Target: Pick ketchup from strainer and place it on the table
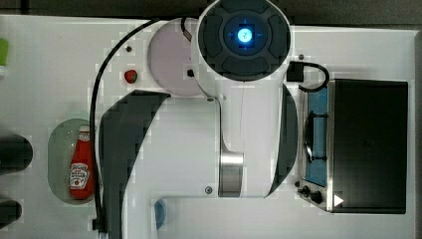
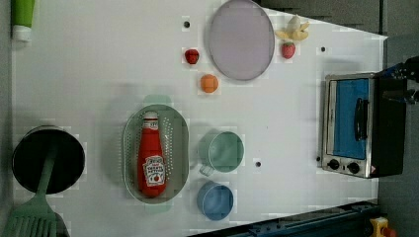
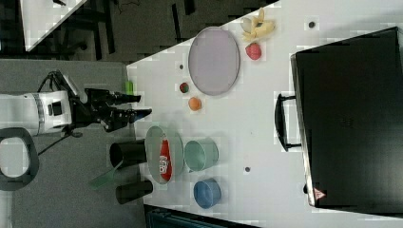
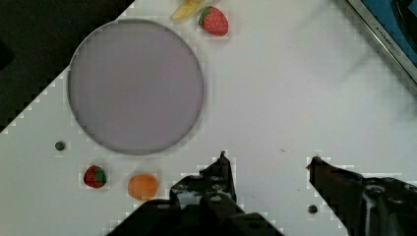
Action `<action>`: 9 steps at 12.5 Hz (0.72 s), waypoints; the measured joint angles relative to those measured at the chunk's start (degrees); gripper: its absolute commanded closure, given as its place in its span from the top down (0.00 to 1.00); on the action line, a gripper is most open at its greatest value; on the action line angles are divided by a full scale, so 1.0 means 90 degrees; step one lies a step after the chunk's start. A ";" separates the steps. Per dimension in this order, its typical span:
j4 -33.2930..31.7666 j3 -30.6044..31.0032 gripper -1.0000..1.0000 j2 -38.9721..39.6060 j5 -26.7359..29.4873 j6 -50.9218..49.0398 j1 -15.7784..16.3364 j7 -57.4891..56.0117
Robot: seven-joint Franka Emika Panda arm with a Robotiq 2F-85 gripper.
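The red ketchup (image 2: 151,158) bottle lies flat inside the pale green strainer (image 2: 130,148), white cap toward the left view's top. The same ketchup (image 1: 81,167) shows in the strainer (image 1: 57,149) at the top view's left, and the ketchup (image 3: 164,161) in the strainer (image 3: 153,140) appears in the right view. My gripper (image 4: 268,160) hangs open high above the white table (image 4: 275,88), nothing between its fingers (image 4: 221,169). In the right view the gripper (image 3: 140,105) sits well off from the strainer.
A grey plate (image 2: 240,39), strawberries (image 2: 191,56), an orange ball (image 2: 209,83) and a banana (image 2: 295,29) lie near the left view's top. A green cup (image 2: 225,151) and blue cup (image 2: 215,200) stand beside the strainer. A toaster oven (image 2: 358,126) fills the left view's right; a black pot (image 2: 47,158) with spatula sits at its left.
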 measured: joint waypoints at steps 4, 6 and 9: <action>-0.0920 0.0841 1.00 -0.0842 0.0295 -0.0584 -0.0615 0.0000; -0.0808 0.1315 1.00 -0.0822 0.0329 -0.0459 -0.0653 0.0000; -0.0740 0.2396 1.00 -0.0552 0.0356 -0.0381 -0.0605 0.0002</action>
